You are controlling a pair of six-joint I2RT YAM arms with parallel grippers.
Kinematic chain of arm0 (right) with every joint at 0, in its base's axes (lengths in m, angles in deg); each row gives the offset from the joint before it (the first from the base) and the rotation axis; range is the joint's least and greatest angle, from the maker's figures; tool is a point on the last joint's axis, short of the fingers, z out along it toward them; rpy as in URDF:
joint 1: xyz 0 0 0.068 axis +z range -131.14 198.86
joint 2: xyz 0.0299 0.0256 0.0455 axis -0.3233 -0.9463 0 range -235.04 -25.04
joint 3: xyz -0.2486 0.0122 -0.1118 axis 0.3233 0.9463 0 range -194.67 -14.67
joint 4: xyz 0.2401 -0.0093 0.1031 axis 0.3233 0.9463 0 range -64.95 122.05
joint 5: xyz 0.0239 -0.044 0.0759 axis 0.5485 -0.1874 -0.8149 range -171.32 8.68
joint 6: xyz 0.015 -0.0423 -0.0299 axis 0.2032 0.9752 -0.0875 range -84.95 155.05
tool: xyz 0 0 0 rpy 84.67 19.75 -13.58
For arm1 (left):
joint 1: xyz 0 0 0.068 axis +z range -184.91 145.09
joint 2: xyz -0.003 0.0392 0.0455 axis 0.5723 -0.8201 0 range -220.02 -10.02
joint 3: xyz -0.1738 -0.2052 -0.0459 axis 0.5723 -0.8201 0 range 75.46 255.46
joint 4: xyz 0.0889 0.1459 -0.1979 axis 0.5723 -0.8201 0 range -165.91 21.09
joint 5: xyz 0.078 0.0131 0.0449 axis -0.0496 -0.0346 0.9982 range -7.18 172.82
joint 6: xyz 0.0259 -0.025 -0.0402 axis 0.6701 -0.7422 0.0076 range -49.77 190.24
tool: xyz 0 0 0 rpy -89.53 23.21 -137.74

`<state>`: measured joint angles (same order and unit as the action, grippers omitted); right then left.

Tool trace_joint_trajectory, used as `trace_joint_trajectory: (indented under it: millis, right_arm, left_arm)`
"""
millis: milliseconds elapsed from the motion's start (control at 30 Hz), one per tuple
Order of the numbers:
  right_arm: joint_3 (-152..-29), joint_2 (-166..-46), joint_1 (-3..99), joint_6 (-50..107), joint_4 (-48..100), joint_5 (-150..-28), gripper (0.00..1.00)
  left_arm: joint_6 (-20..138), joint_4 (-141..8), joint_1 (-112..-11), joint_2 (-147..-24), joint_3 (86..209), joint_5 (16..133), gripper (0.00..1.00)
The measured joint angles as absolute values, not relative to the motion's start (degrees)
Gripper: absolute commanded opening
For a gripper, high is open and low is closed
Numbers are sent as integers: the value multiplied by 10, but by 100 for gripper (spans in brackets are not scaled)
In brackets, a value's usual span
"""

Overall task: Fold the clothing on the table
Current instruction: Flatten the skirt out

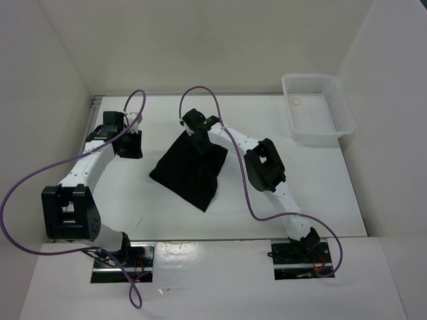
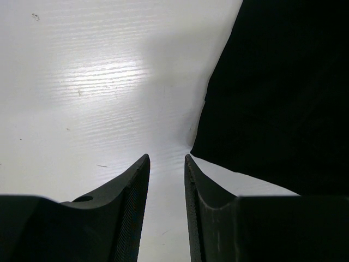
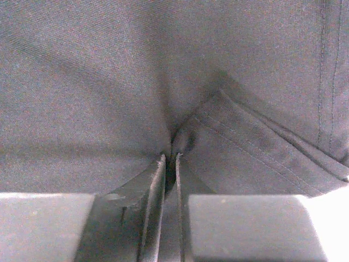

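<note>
Right wrist view: the right gripper (image 3: 170,156) had its jaws drawn almost together, pinching a raised fold of the clothing (image 3: 109,82). Fabric filled nearly the whole frame, so the garment's outline was cut off.
Left wrist view: the left gripper (image 2: 166,159) showed a narrow gap with nothing between the jaws. It was above bare table (image 2: 82,82), just beside a corner of the clothing.
Hidden: in the top view the right gripper covered the garment's far corner. Creases in the black fabric were hard to make out.
Orientation: the clothing lay corner-on to the table edges, with one corner pointing toward the near edge. Its long axis could not be told for certain.
Location: the clothing lay mid-table, well apart from the basket (image 1: 323,133) at the far right.
</note>
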<state>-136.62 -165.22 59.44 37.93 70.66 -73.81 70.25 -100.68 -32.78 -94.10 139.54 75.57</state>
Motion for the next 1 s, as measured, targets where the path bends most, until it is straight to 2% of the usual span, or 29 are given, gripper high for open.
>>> trace_joint_trajectory:
  millis: [67,100,233,733,833,1000]
  right_arm:
    - [-1366,-1652,595,382,707,-732,25]
    - [-1366,-1652,595,385,707,-730,31]
    - [-1366,-1652,595,390,707,-722,38]
    - [-1351,-1640,595,402,708,-704,39]
    - [-1339,-1629,593,404,709,-700,47]
    - [-1314,-1593,583,411,709,-688,47]
  left_arm:
    - [702,-1007,-328,-941,1395,755,39]
    - [702,-1007,-328,-941,1395,755,39]
    - [702,-1007,-328,-941,1395,752,39]
    - [704,-1009,-328,-941,1395,750,39]
    - [705,-1011,-328,-941,1395,750,39]
    - [705,-1011,-328,-942,1395,746,39]
